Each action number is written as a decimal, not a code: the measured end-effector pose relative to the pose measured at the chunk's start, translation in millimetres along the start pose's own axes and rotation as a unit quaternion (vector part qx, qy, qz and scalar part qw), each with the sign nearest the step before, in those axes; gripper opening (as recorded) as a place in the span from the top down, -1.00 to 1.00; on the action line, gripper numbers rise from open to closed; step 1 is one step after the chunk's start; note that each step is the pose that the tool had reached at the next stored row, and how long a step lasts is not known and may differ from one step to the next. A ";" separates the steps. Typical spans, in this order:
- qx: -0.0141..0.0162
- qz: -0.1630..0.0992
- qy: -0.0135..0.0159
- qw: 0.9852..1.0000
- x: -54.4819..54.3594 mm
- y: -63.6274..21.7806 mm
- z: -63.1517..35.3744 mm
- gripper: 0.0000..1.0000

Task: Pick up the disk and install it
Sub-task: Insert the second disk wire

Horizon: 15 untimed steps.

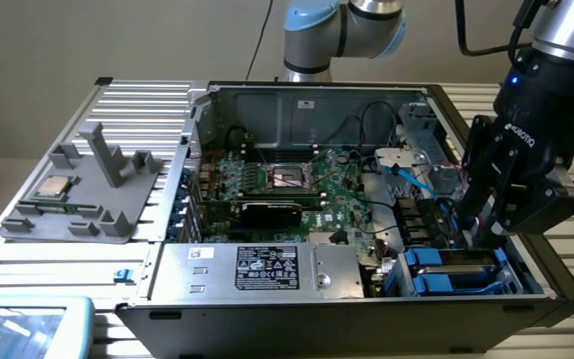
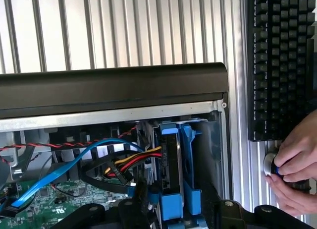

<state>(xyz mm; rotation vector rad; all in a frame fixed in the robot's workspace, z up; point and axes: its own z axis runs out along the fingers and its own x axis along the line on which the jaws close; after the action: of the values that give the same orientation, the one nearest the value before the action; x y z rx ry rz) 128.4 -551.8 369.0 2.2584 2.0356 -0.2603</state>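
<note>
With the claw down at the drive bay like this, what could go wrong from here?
1. The claw sits low among the loose cables beside the disk; a snag could tug a connector.
2. The disk in its blue carrier looks on edge in the bay; it might jam if tilted.
3. A person's hand is beside the case.

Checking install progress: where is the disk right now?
The disk sits in the drive bay at the computer case's front corner, exterior view's right, under the gripper, beside the power-supply box.
</note>
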 end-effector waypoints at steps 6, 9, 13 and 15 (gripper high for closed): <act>0.000 0.000 -0.003 1.000 0.0 0.0 0.0 0.06; 0.000 0.000 -0.003 1.000 0.1 0.0 0.1 0.06; 0.000 0.000 -0.003 1.000 0.1 0.0 0.1 0.06; 0.000 0.000 -0.003 1.000 0.1 0.0 0.1 0.06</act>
<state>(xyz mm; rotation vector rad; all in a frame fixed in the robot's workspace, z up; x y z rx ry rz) 128.4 -551.8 368.9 2.2553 2.0324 -0.2656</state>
